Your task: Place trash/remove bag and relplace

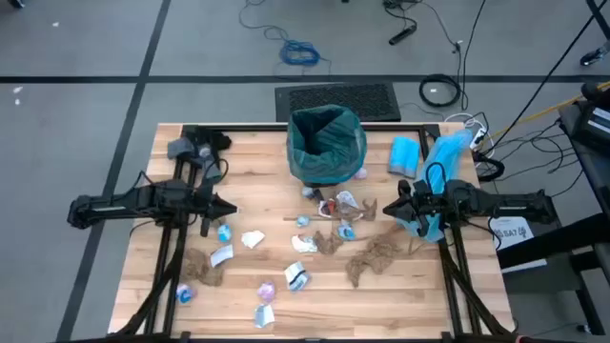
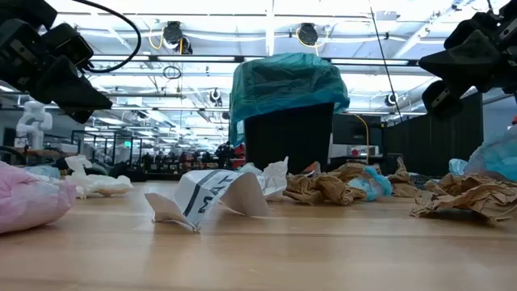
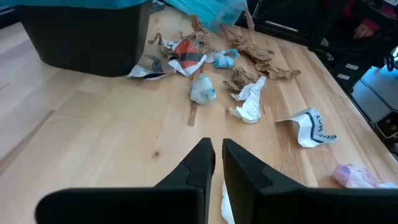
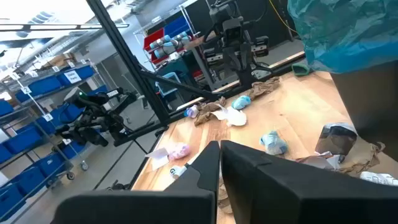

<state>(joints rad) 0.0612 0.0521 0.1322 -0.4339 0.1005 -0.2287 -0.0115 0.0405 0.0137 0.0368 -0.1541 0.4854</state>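
The black square bin [image 2: 289, 133] stands at the far middle of the wooden table [image 1: 400, 295], lined with the dark teal bag [image 1: 327, 138], whose top is folded over the rim and hangs down the upper walls. The trash [image 1: 374, 255] lies scattered on the boards in front of the bin: brown paper wads, white printed wrappers, small blue and purple scraps, spread from the left front corner across to the right side. A paler sky-blue plastic bag [image 1: 448, 151] lies at the right rear, near the bin. The left gripper [image 1: 229, 208] hangs above the table on the left, clear of the scraps, its fingers [image 3: 200, 163] drawn nearly together with only a thin gap, holding nothing. The right gripper [image 1: 389, 211] hangs above the table on the right, just beside the brown wads, its fingers [image 4: 208, 163] closed together and empty. Neither gripper touches the bin, the bag or any scrap.
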